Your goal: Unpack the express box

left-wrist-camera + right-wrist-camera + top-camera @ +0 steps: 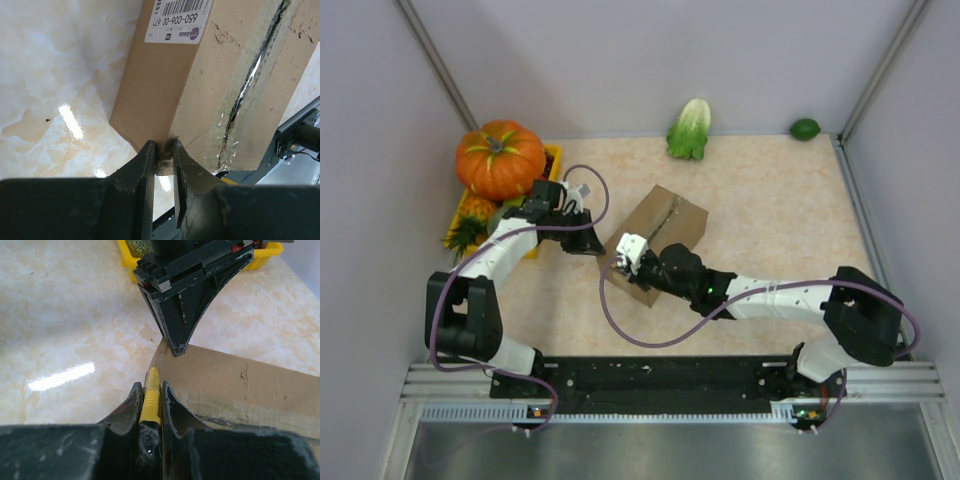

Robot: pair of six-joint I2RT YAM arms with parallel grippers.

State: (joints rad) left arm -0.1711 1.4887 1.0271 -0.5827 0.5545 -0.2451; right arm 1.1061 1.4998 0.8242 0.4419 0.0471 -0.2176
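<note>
Two claws meet at one corner of a taped parcel.
On the pale marbled tabletop [770, 230], the brown rectangular corrugated-cardboard express box [665, 235] sits mid-table at an angle, flaps shut, to the right of the round orange pumpkin [500, 158]. The left gripper [161, 147] is almost closed, pinching the box's left corner edge. The right gripper [151, 385] clamps a thin yellow ribbed strip [150, 405] at that corner.

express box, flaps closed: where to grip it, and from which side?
Probably the corner nearest the left arm, pinched from that side as the left gripper does: the express box looks too wide for the jaws, and the closed flaps offer no lip.
</note>
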